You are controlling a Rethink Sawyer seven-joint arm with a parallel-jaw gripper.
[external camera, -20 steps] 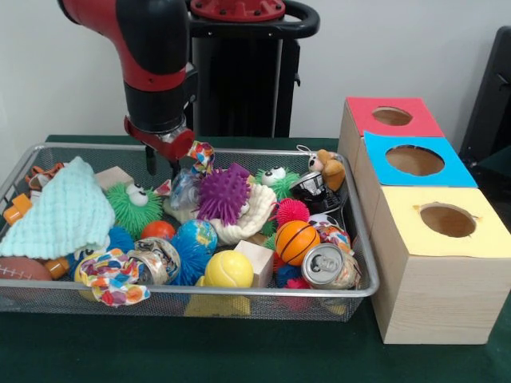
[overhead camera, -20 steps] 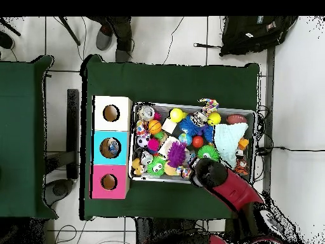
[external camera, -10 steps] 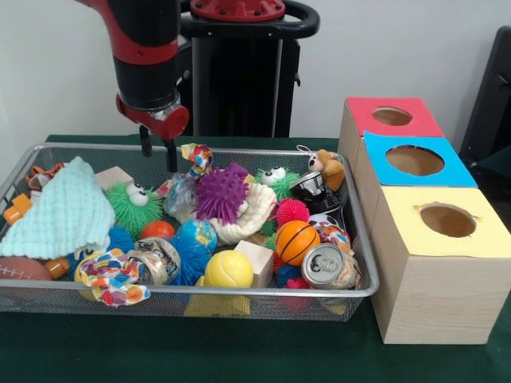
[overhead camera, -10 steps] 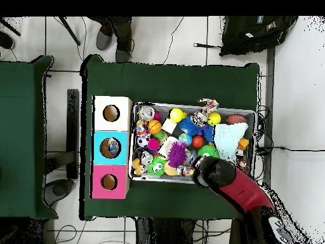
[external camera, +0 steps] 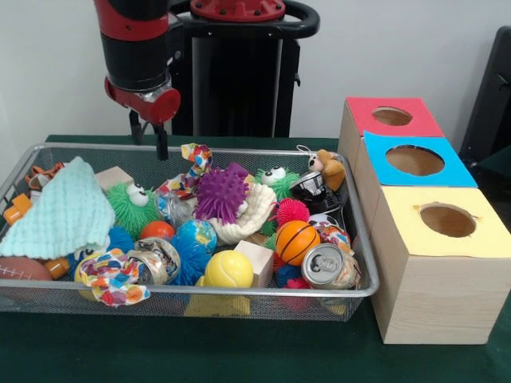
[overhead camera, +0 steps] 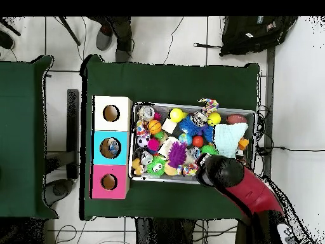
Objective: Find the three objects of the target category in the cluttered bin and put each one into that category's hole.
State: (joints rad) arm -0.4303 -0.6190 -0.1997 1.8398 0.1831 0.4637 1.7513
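My gripper (external camera: pixel 148 137) hangs open and empty just above the far rim of the wire bin (external camera: pixel 200 294), towards its left end. Right of and below the fingertips (external camera: pixel 162 147) lies a multicoloured cloth toy (external camera: pixel 194 163). A purple spiky ball (external camera: pixel 222 194) and a green spiky creature with eyes (external camera: pixel 133 204) sit below that. Three boxes stand right of the bin, with a red-topped hole (external camera: pixel 391 116), a blue-topped hole (external camera: pixel 413 160) and a yellow-topped hole (external camera: pixel 447 220). In the overhead view the arm (overhead camera: pixel 223 173) covers the gripper at the bin's (overhead camera: pixel 254 127) lower edge.
The bin also holds a mint cloth (external camera: pixel 60 211), a small basketball (external camera: pixel 296 241), a yellow ball (external camera: pixel 228 269), a drinks can (external camera: pixel 327 265), a globe ball (external camera: pixel 196 236), a wooden block (external camera: pixel 257 259) and a plush toy (external camera: pixel 327 167). Green cloth covers the table (overhead camera: pixel 171 79).
The gripper has risen out of the bin and drifted left in the front view, empty. The multicoloured cloth toy has shifted a little beside the purple ball.
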